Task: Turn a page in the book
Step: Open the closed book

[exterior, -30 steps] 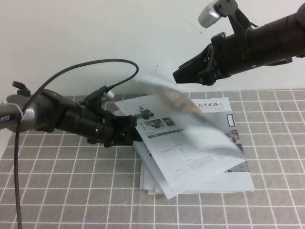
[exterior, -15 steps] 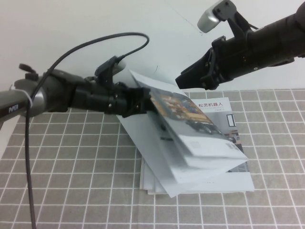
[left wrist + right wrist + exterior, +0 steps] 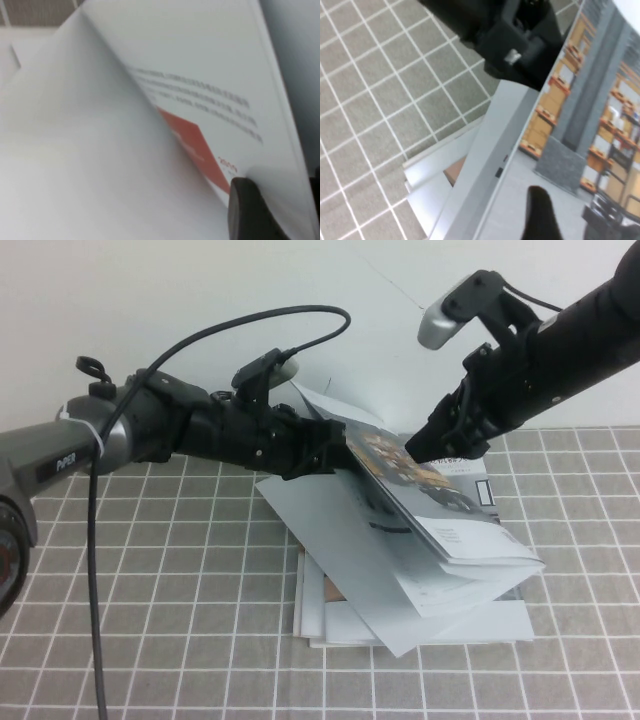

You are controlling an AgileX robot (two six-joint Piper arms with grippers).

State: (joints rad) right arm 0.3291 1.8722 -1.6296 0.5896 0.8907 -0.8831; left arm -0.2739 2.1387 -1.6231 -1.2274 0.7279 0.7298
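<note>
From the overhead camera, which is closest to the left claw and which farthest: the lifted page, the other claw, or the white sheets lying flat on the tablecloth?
Measured from the left gripper, left of centre above the table:
1. The book's lifted page, pinched right at its fingertips.
2. The right gripper, hovering to its right over the same page.
3. The white sheets, flat on the tablecloth, at the near edge.

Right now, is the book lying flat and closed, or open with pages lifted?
Open, pages lifted: the left gripper grips the book's raised pages, fanned above the white sheets. The right gripper hovers at their far edge.
</note>
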